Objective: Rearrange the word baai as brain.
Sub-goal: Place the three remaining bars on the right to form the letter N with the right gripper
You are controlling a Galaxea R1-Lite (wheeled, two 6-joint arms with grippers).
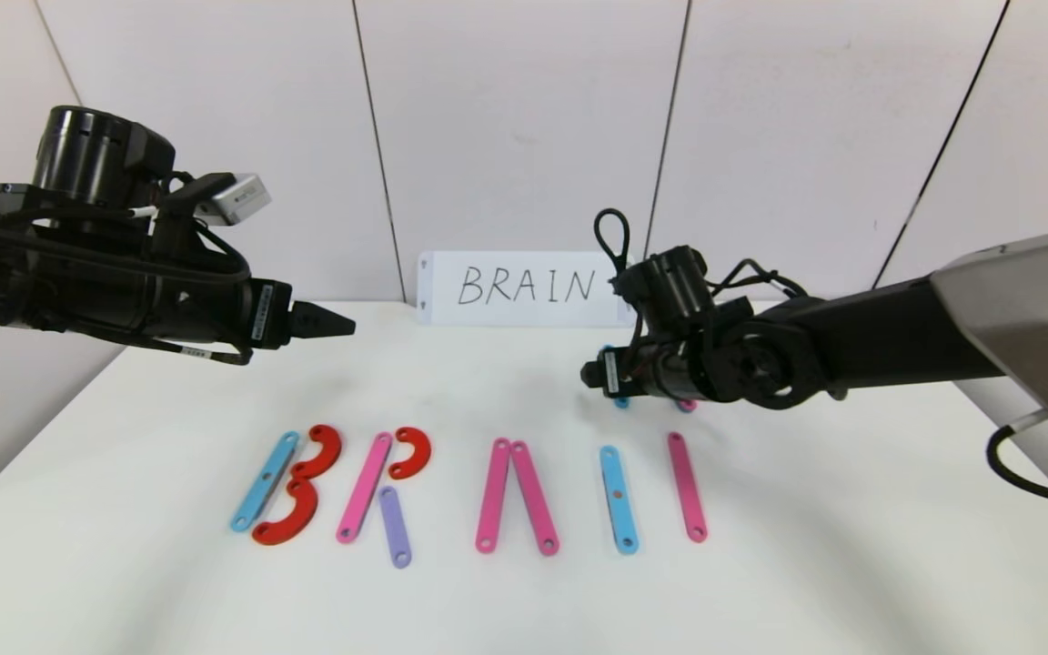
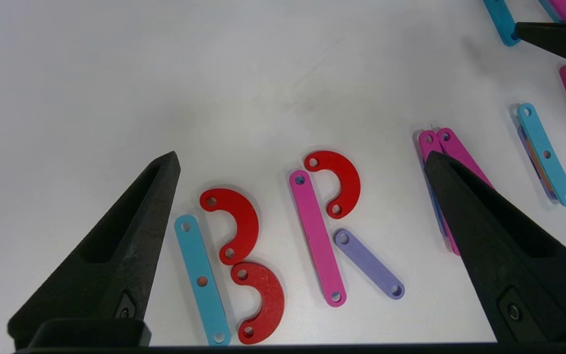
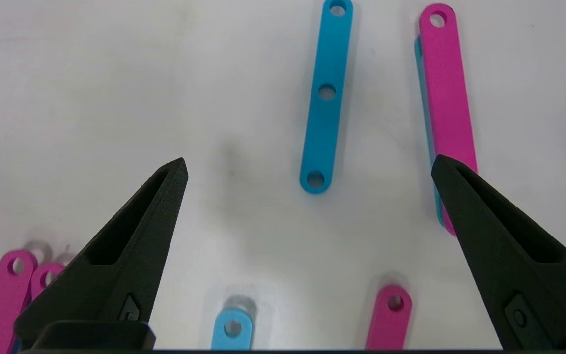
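Currently, the right end effector (image 1: 589,373) is held wide and empty beyond the pink plastic strip (image 1: 687,487); neighbouring letters could be nudged when descending.

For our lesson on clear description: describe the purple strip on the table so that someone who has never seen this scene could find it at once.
Start at the paper sign reading BRAIN at the back of the white table, then look at the row of plastic letters in front of it. The second letter from the left is an R. Its slanting leg is the purple strip, the only purple piece and shorter than the pink strip beside it.
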